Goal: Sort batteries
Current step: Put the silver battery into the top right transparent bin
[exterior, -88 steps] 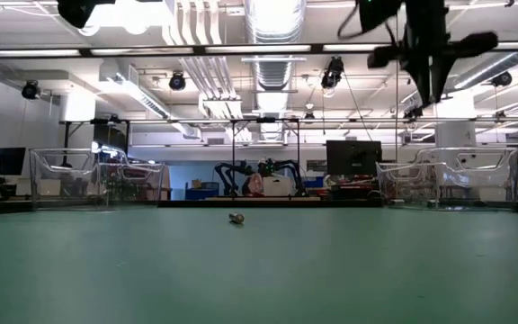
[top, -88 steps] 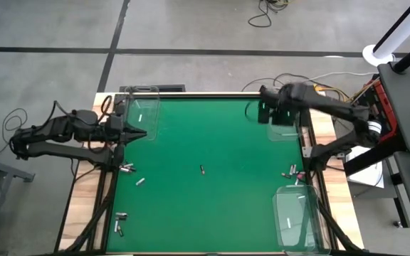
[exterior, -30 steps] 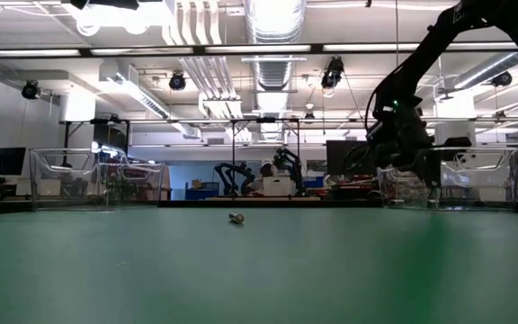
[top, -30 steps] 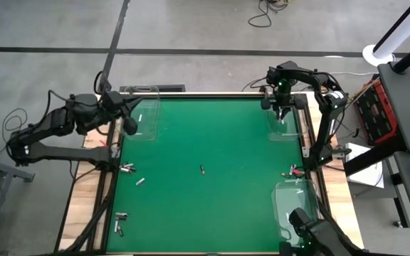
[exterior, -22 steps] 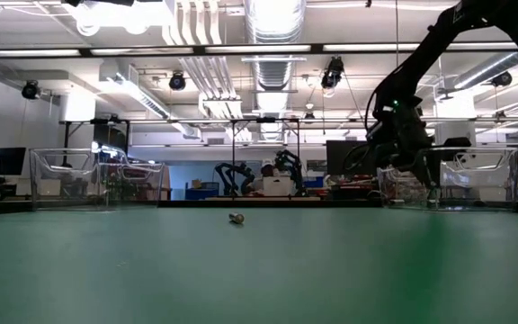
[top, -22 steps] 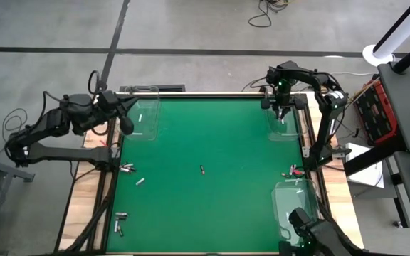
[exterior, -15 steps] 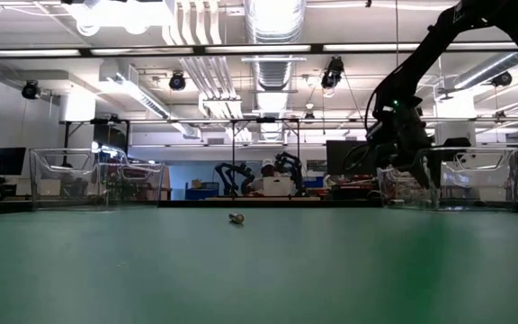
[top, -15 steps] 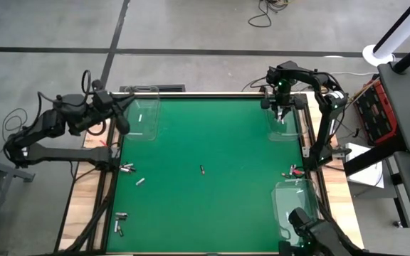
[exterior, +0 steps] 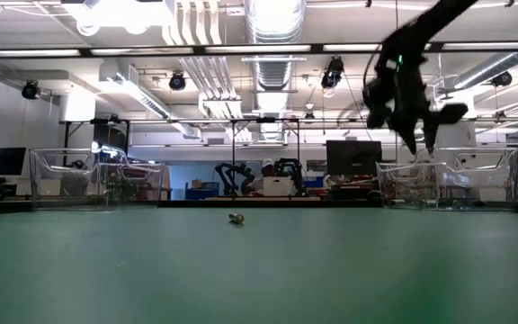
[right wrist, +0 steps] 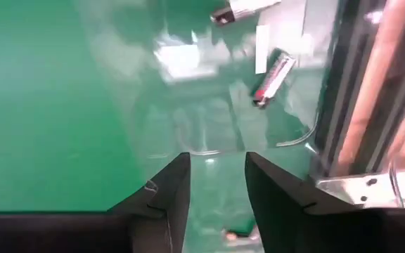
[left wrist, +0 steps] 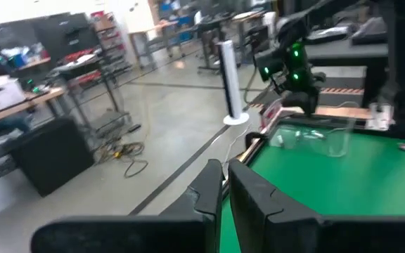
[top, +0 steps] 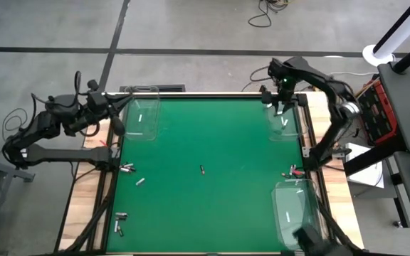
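Batteries [top: 127, 168] scattered over the green tabletop [top: 205, 139]: a cluster near the left edge, another group at the near-left corner [top: 119, 225], one alone at the centre [top: 201, 169], a few by the right edge [top: 291, 171]. Two more visible through the right wrist view inside the clear far-right tray [top: 285, 122], one pale [right wrist: 241, 10], one dark with a red end [right wrist: 272, 74]. Right tool [top: 282, 101] raised above that tray, released and empty, with a clear gap between the fingers. Left tool [top: 117, 122] off the tabletop's far-left corner beside the other far tray [top: 139, 117], fingers nearly together, nothing between them. Probably light, rigid, smooth and prone to rolling; best pinched across the middle of the barrel, square to the long axis, from straight above.
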